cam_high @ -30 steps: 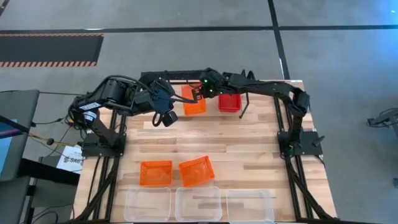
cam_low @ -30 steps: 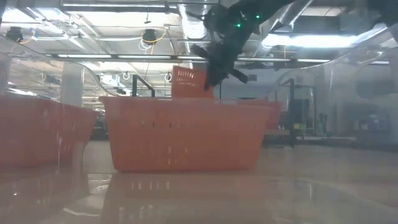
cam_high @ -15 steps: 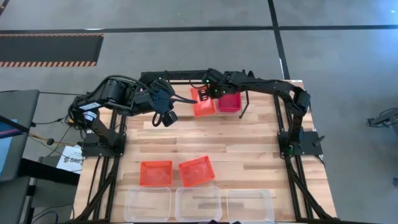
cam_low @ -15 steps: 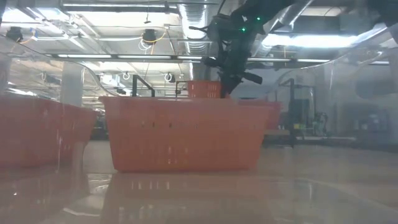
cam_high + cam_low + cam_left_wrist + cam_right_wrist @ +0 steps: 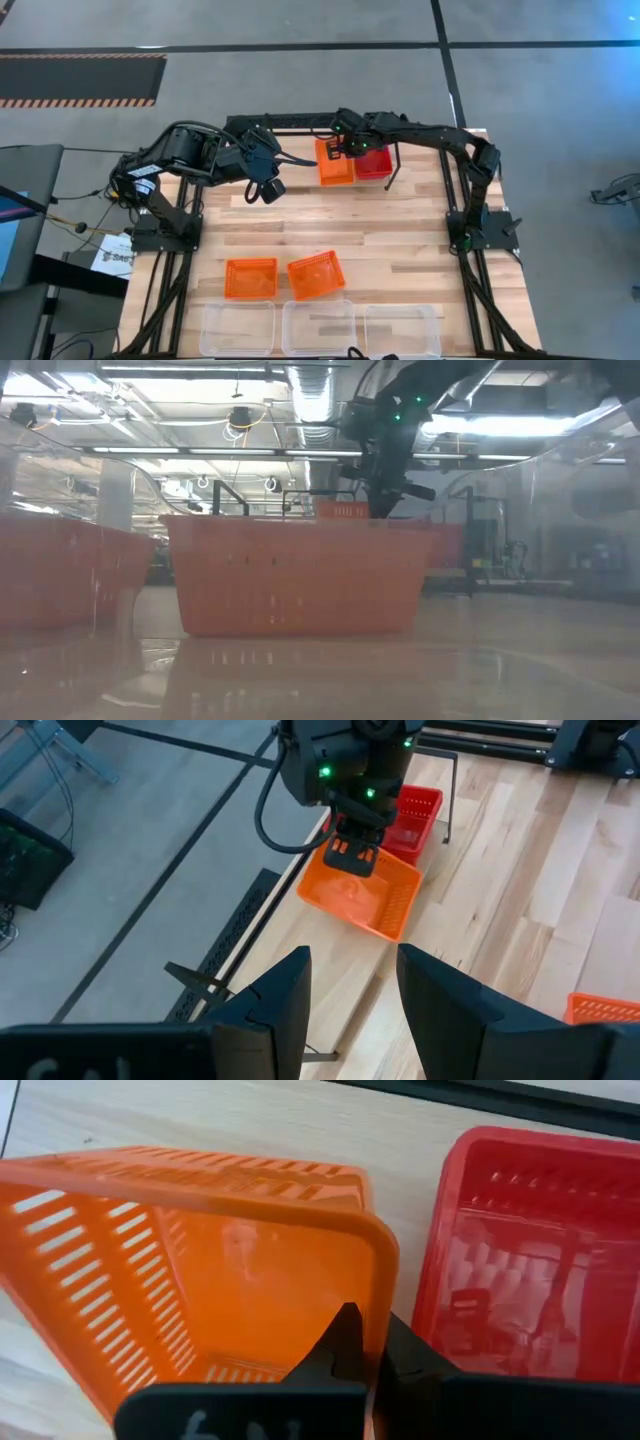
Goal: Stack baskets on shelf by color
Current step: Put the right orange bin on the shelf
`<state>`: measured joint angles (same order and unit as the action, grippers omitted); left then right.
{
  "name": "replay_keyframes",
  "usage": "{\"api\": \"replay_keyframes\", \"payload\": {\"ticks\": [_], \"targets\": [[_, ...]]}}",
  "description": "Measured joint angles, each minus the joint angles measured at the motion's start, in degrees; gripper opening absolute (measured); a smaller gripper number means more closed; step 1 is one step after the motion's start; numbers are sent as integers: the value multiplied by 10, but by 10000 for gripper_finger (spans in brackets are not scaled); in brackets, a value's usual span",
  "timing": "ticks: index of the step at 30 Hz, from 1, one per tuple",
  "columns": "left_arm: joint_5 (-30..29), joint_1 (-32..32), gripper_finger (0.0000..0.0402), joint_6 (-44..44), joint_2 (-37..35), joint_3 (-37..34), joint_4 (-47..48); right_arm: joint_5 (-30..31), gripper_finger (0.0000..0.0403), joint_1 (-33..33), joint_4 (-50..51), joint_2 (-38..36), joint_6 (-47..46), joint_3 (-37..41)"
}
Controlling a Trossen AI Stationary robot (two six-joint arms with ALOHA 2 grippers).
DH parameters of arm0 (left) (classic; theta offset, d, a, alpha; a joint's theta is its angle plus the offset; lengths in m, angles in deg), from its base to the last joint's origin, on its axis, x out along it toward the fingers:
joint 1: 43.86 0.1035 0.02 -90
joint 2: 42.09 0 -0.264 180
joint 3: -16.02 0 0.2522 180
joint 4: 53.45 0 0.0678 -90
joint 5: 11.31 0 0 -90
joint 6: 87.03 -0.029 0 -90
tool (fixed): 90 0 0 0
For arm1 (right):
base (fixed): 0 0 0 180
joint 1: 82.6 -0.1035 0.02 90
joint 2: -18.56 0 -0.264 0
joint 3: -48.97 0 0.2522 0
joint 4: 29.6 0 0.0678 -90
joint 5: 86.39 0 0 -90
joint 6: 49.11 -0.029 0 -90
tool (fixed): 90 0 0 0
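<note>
We see right gripper (image 5: 345, 150) fingers pinching orange basket (image 5: 335, 163) rim beside red basket (image 5: 373, 163) at shelf (image 5: 290, 122); left gripper (image 5: 266, 188) fingers apart, empty; two orange, three clear baskets left.

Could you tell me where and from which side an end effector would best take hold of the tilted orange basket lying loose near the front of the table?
Grip the loose orange basket by one long rim wall, coming straight down from above. Its mouth faces up, so one finger can slip inside and one outside the thin wall. It sits skewed beside the other orange basket, so turn the wrist to match and choose the wall away from that neighbour.
</note>
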<state>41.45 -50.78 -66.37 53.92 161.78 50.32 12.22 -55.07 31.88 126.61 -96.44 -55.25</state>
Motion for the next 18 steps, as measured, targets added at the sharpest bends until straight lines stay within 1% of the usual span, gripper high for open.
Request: {"api": "replay_keyframes", "payload": {"ticks": [7, 14, 18], "targets": [[0, 0, 139, 0, 0, 0, 0, -3, 11, 3, -4, 0, 7, 0], [0, 0, 139, 0, 0, 0, 0, 4, 57, 2, -3, 0, 23, 0], [0, 0, 139, 0, 0, 0, 0, 4, 71, 2, -7, 0, 32, 0]]}}
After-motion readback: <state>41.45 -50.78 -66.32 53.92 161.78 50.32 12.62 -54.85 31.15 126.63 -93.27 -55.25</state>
